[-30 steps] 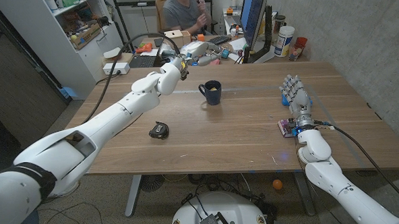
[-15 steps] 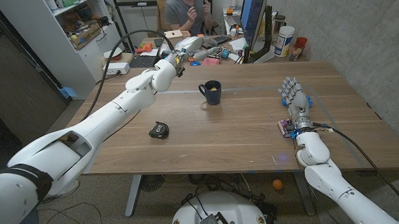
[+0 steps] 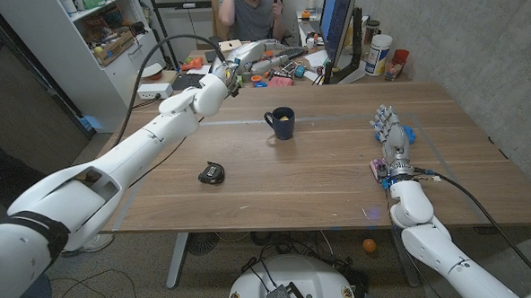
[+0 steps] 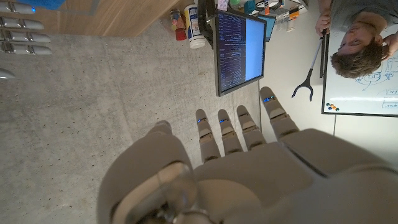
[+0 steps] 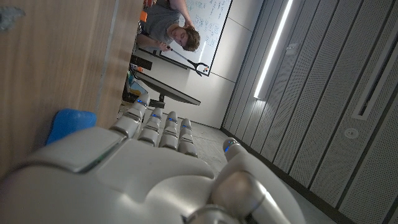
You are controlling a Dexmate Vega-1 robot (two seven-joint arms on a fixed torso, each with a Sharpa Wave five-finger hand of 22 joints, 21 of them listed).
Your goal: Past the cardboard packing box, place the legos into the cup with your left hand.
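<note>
My left hand [image 3: 259, 52] reaches beyond the table's far edge, above the cluttered desk behind it. Its fingers [image 4: 227, 130] are stretched out and apart with nothing in them. Small colourful pieces [image 3: 285, 74], perhaps the legos, lie on that desk just beyond the hand. A small cardboard box [image 3: 233, 45] sits further back. The dark blue cup [image 3: 282, 122] stands upright mid-table with something yellowish inside. My right hand [image 3: 390, 132] stands at the table's right side, fingers straight [image 5: 163, 127], holding nothing, beside a blue thing [image 3: 408, 133] [image 5: 70, 124].
A small black object [image 3: 212, 174] lies on the table [image 3: 321, 178] left of centre. A person [image 3: 252, 8] sits behind the far desk holding a grabber tool [image 4: 309, 74]. A monitor [image 3: 336, 20] and bottles [image 3: 380, 54] stand at the back right.
My left hand has risen a little above the cluttered desk. The right hand has barely moved.
</note>
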